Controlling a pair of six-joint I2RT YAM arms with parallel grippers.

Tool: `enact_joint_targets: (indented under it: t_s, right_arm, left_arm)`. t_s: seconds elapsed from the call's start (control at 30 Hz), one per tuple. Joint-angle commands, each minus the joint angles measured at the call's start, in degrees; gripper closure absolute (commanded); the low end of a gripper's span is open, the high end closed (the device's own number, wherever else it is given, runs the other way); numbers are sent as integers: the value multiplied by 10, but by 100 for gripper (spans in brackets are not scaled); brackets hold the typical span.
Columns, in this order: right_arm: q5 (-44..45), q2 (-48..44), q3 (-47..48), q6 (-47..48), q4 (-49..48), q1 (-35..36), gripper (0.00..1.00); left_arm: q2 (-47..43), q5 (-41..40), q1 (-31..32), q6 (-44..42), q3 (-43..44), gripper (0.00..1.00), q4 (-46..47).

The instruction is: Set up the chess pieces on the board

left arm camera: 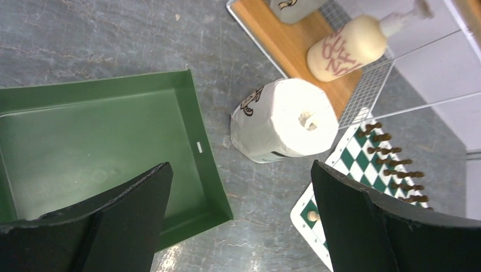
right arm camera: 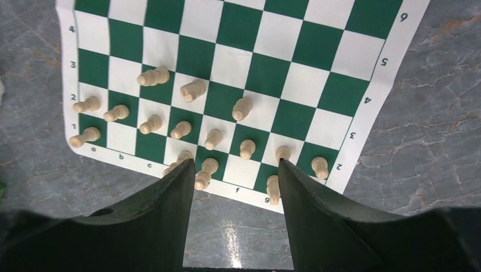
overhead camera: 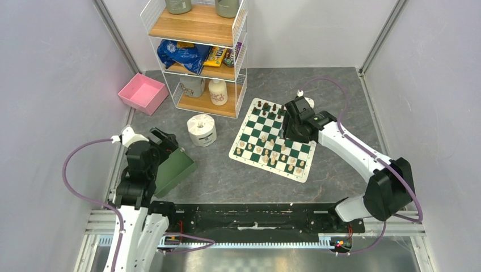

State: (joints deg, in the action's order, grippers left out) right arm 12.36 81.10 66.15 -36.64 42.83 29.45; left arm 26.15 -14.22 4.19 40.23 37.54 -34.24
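The right claw point(right arm camera: 235, 164) hangs over the board point(right arm camera: 334, 93) with its two black, blunt, matte fingers apart and nothing between them, likely so it can drop around one small piece. Just past the fingertips, from 10 to 1 o'clock in the wrist view, cream pieces point(right arm camera: 242, 107) crowd the near rows. They are slim turned pegs with round heads, and a few stand a rank or two ahead of the others. The board is a thin, flat mat of green and white squares with a white border, lying on a grey, stone-patterned table point(right arm camera: 431, 141). Seen from above, dark pieces point(overhead camera: 266, 106) line its 12 o'clock edge. The left claw point(left arm camera: 241, 167) is spread wide and holds nothing, idling well clear of the board above a smooth green bin point(left arm camera: 85, 136). A paper roll point(left arm camera: 283, 119) stands at its 2 to 3 o'clock.
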Motion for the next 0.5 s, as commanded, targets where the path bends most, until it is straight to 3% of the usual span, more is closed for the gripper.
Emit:
enact_joint_targets:
  t_s: [0.0,0.2,0.47]
  right_arm:
    - [6,22,-23,-12,-43,-1,37]
    - [-17,62,-31,-21,-83,-1,43]
    - [8,117,-18,-8,-96,-1,50]
  left_arm:
    - [38,24,-3,-44,-2,0,16]
    - [37,73,-4,-20,-35,0,80]
    - [37,70,-3,-13,-55,0,106]
